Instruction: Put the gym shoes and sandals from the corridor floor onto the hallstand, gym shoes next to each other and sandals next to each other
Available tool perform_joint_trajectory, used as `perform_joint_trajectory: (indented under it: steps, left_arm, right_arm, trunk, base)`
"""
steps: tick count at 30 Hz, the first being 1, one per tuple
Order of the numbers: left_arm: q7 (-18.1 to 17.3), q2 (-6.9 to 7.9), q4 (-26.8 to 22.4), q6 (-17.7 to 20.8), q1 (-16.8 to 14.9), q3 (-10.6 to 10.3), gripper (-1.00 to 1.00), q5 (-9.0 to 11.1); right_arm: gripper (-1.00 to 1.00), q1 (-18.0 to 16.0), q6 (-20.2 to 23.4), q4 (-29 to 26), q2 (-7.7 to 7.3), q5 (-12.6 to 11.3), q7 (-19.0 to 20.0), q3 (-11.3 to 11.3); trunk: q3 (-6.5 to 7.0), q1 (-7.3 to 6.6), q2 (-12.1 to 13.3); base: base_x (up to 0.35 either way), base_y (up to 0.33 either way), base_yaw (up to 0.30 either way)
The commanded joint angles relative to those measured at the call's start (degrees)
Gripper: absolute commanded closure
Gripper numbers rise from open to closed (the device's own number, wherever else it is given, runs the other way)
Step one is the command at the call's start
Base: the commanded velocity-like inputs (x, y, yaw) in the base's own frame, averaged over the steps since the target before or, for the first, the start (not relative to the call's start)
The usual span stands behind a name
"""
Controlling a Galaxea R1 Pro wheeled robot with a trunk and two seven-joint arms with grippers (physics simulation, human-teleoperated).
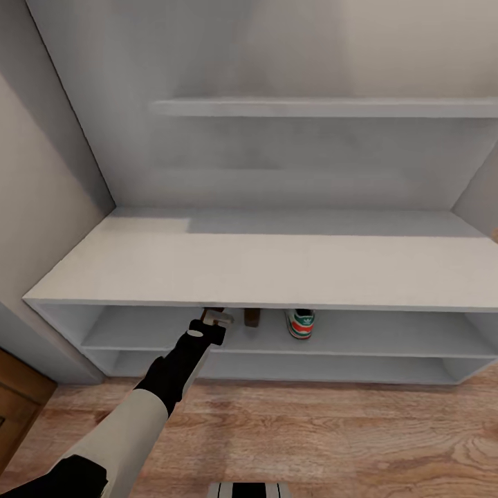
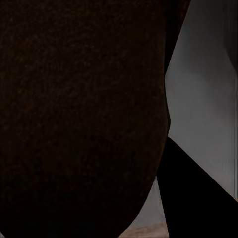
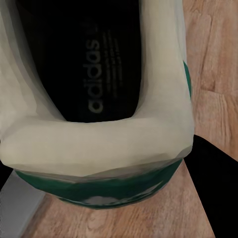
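The pale grey hallstand (image 1: 263,270) stands in front of me on the wood corridor floor (image 1: 332,429). On its upper shelf tier stand a brown sandal (image 1: 252,317) and, to its right, a gym shoe (image 1: 301,323) with its green and red heel facing me. My left gripper (image 1: 216,319) reaches into that tier just left of the sandal. Dark brown sandal material (image 2: 79,114) presses close against a black finger (image 2: 193,198), so the gripper looks shut on the other sandal. A second gym shoe (image 3: 99,144), heel first, sits by my right gripper's dark finger (image 3: 213,168), above the floor.
A floating shelf (image 1: 325,107) juts from the back panel above the bench top. The lower shelf tier (image 1: 311,366) holds nothing. A wall and a brown wooden panel (image 1: 17,401) close off the left side. My base (image 1: 249,490) shows at the bottom edge.
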Motion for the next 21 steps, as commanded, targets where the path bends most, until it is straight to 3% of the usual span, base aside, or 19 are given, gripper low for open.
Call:
perform_joint_trajectory:
  steps: [1, 21]
  left_arm:
    - [0.2, 0.02, -0.1, 0.4, 0.0, -0.2, 1.0, -0.5]
    - [0.2, 0.02, -0.1, 0.4, 0.0, -0.2, 1.0, -0.5]
  right_arm:
    - [1.0, -0.1, 0.2, 0.0, -0.01, -0.3, 0.1, -0.1]
    - [1.0, -0.1, 0.2, 0.0, -0.01, -0.3, 0.1, -0.1]
  trunk:
    - [-0.05, 0.01, 0.0]
    - [-0.05, 0.01, 0.0]
  base:
    - [0.176, -0.169, 0.0]
    - [0.062, -0.04, 0.0]
